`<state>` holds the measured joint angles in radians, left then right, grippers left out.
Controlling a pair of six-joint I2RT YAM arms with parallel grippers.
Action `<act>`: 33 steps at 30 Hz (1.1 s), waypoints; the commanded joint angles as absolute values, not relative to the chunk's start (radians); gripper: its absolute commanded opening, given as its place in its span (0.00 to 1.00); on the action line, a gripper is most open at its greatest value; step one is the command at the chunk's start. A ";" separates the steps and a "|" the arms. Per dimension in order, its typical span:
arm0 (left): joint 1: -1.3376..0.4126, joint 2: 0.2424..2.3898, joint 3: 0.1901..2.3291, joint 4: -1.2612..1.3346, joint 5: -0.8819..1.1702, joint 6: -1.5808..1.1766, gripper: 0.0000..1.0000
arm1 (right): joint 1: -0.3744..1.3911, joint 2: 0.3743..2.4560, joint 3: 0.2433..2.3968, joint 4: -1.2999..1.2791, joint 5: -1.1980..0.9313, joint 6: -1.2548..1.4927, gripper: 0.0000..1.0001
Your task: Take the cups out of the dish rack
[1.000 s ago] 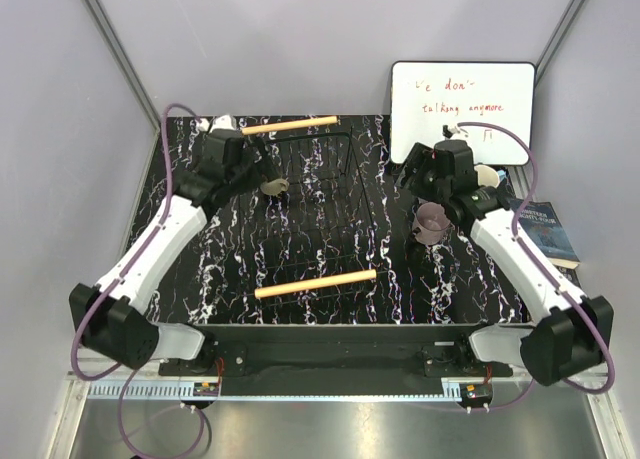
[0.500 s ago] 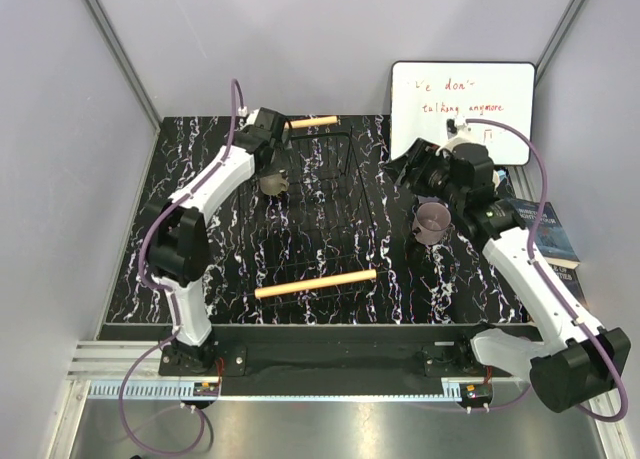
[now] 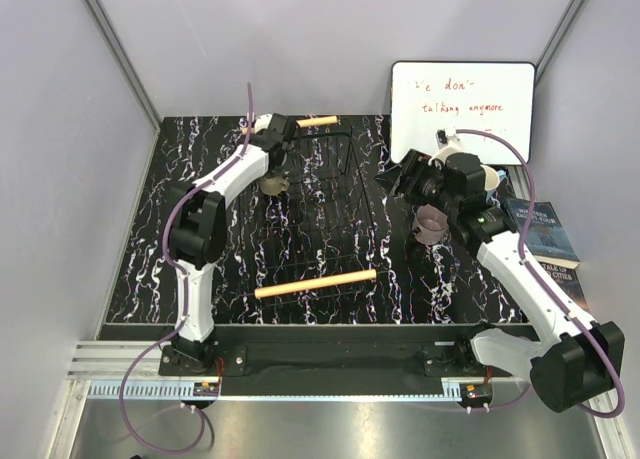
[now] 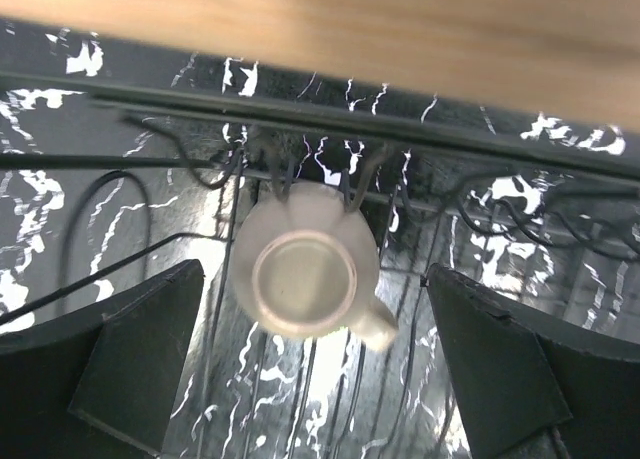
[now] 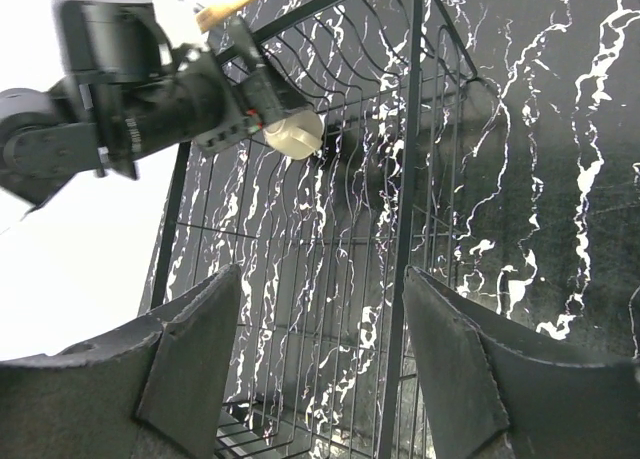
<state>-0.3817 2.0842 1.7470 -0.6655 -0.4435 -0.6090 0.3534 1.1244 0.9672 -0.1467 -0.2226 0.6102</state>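
The black wire dish rack point(image 3: 330, 229) lies mid-table with a wooden bar at each end. A small olive-grey mug point(image 3: 272, 185) with a handle hangs in its far-left wires. It also shows in the left wrist view point(image 4: 305, 276) and the right wrist view point(image 5: 293, 134). My left gripper point(image 3: 272, 165) is open just above the mug, its fingers point(image 4: 130, 359) on either side and apart from it. A dusty mauve cup point(image 3: 432, 222) stands on the table right of the rack. My right gripper point(image 3: 393, 176) is open and empty over the rack's right edge point(image 5: 410, 229). No other cups are clearly seen.
A whiteboard point(image 3: 462, 109) leans at the back right. Books point(image 3: 548, 237) lie at the right table edge. A pale rounded object point(image 3: 488, 177) shows behind the right arm. The rack's upright wire frame point(image 3: 345, 149) rises near the far bar point(image 3: 318, 122).
The left arm has swung and stretched towards the far bar, bringing its gripper over the mug. The right gripper has shifted a little left towards the rack. The cups have not moved.
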 commanded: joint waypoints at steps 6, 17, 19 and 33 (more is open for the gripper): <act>-0.377 2.131 1.733 -0.568 -0.485 -0.647 0.99 | 0.364 1.123 0.943 -0.074 -0.249 0.618 0.73; -0.374 2.108 1.652 -0.525 -0.463 -0.652 0.75 | 0.364 1.137 0.922 -0.066 -0.242 0.627 0.72; -0.374 2.097 1.635 -0.523 -0.456 -0.663 0.73 | 0.364 1.138 0.920 -0.064 -0.241 0.624 0.72; -0.376 2.030 1.546 -0.511 -0.428 -0.663 0.81 | 0.364 1.138 0.928 -0.064 -0.242 0.635 0.71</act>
